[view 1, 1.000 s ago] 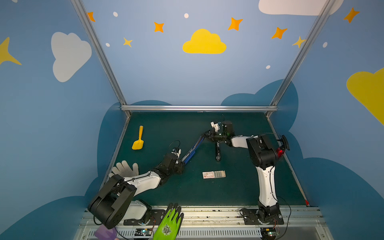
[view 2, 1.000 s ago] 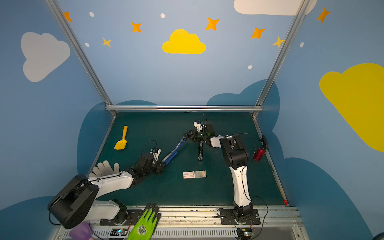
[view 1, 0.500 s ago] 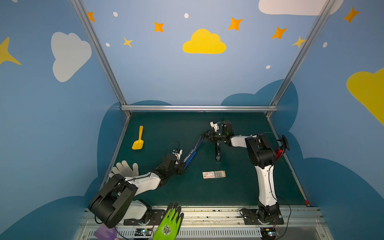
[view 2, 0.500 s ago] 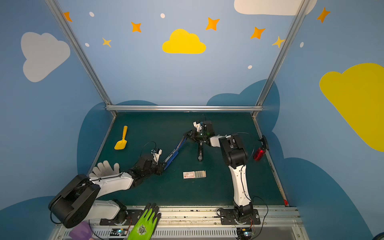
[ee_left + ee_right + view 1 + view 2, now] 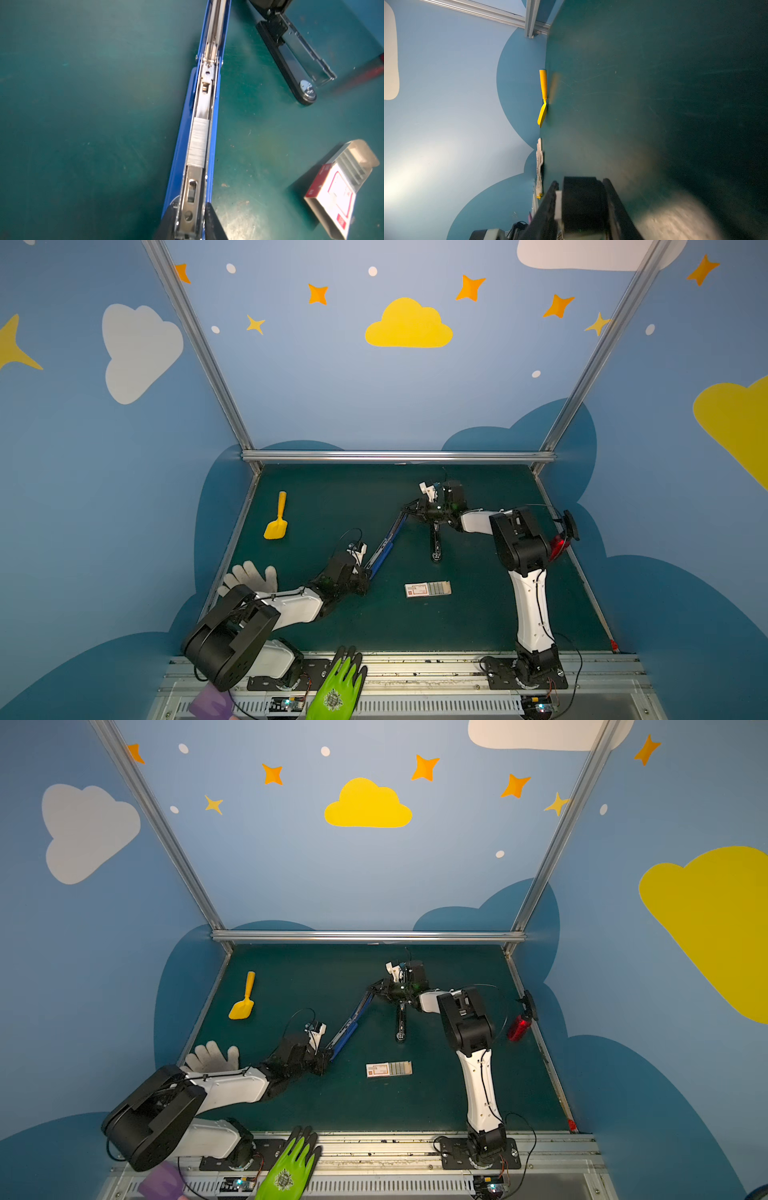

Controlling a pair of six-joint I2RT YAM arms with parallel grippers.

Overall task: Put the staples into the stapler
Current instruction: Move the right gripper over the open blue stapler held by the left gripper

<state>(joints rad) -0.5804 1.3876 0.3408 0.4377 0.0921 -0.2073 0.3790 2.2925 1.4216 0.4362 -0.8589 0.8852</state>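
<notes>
The stapler lies swung wide open on the green mat. Its blue arm (image 5: 384,545) (image 5: 349,1021) runs from the hinge toward the front left, and a separate black stapler (image 5: 435,541) (image 5: 400,1021) points toward the front. A silvery strip of staples (image 5: 198,143) sits in the blue arm's metal channel. My left gripper (image 5: 190,207) (image 5: 365,572) is shut on the blue arm's free end, one finger on each side. My right gripper (image 5: 580,181) (image 5: 432,510) is shut on the far end of the blue stapler's open top cover. The staple box (image 5: 427,589) (image 5: 336,191), white with a red label, lies half slid open near the front.
A yellow scoop (image 5: 277,522) (image 5: 543,97) lies at the back left and a white glove (image 5: 251,576) by the left edge. A green glove (image 5: 338,684) hangs over the front rail. A red object (image 5: 557,545) sits at the right edge.
My left gripper's jaws have come together on the free end of the blue arm. The right arm and the staple box have not moved.
</notes>
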